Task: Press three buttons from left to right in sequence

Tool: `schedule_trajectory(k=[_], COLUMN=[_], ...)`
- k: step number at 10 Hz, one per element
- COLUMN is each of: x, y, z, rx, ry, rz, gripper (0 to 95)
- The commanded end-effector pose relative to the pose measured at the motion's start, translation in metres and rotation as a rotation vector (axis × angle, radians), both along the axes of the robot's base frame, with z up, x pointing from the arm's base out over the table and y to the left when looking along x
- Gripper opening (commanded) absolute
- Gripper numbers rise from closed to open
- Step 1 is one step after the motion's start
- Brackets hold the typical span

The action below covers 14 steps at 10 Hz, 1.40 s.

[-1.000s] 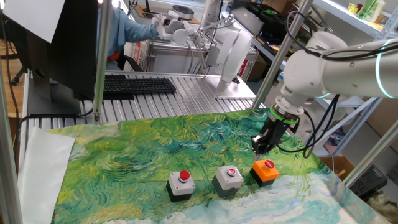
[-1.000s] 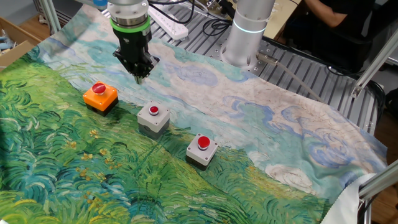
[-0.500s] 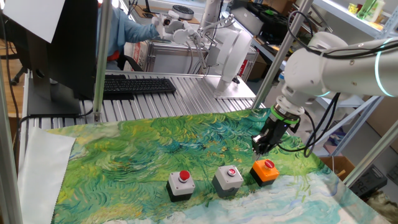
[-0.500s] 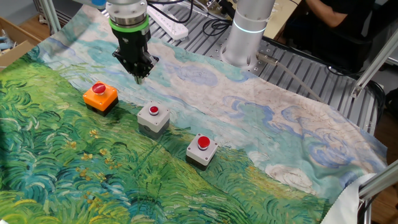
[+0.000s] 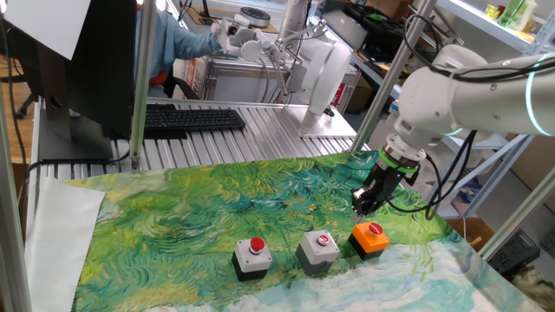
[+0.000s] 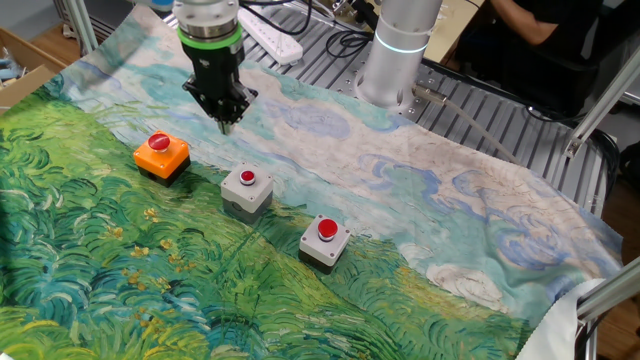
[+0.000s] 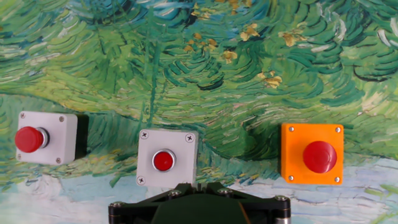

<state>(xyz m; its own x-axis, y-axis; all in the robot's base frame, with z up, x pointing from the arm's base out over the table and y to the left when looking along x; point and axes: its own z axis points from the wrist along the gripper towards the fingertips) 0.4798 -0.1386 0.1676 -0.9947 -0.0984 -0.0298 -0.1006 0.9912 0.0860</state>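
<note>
Gripper (image 6: pixel 226 122) closed, empty — above cloth (image 6: pixel 100 250); buttons (image 7: pixel 164 160) seemingly unlabelled — too small to tell.

In my hand view, only the dark top of my tool (image 7: pixel 199 205) showed, cut off by the bottom edge just below the middle grey button (image 7: pixel 166 158); its fingertips were out of frame. From one fixed view, my arm (image 5: pixel 486 74) ran off the right edge, above the orange button (image 5: pixel 371 237).
</note>
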Motion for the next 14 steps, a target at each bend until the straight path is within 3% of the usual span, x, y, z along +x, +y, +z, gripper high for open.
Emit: schedule_trajectory(k=[1,6,10,14], x=[0.001,-0.004,-0.004,-0.004], y=[0.001,0.02,0.025,0.043], z=[0.001,0.003,0.001,0.005], rx=[0.006,0.004,-0.005,-0.067], ry=[0.004,0.005,0.005,0.008], rz=[0.002,0.004,0.008,-0.007], gripper=[0.0,0.0,0.0,0.0])
